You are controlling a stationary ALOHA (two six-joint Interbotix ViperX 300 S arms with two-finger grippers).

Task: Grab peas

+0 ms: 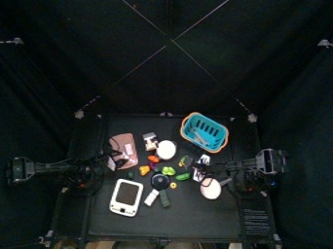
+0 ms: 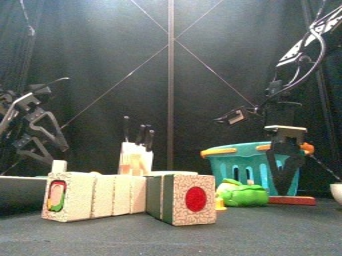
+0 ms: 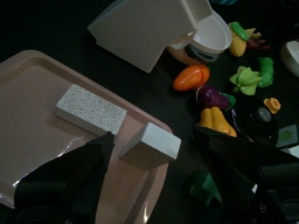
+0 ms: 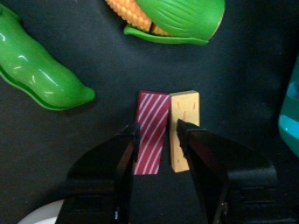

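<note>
The peas are a glossy green pod lying on the black table. The pod also shows low at the right of the front view. My right gripper is open and hovers beside the pod, over a red-striped and tan block. Its jaws stand either side of that block's near end, and I cannot tell if they touch it. In the front view the right gripper hangs just to the right of the pod, in front of the teal basket. My left gripper is open and empty over the pink tray.
A corn cob in a green husk lies near the pod. The pink tray holds two speckled blocks. A white box, a cup and several toy vegetables lie beyond it. The teal basket stands at the back right.
</note>
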